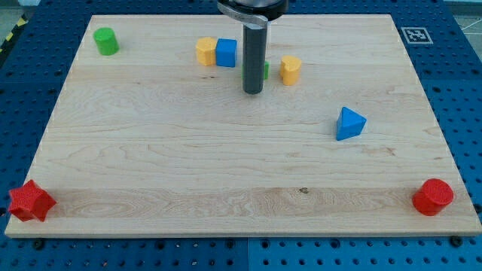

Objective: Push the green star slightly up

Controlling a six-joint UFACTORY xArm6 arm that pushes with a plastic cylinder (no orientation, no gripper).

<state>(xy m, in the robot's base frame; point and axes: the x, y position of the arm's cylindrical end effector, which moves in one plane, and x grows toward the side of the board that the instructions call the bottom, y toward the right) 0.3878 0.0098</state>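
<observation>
The green star [266, 71] is almost wholly hidden behind my rod; only a green sliver shows at the rod's right edge, near the view's top centre. My tip [253, 92] rests on the board just below the star, touching or nearly touching it. A yellow block [291, 69] stands just right of the star. A blue cube [226, 53] and a yellow block [205, 52] sit side by side up and to the left of the tip.
A green cylinder [106, 41] stands at the top left. A blue triangle [349, 123] lies right of centre. A red star [31, 201] sits at the bottom left corner and a red cylinder [433, 196] at the bottom right.
</observation>
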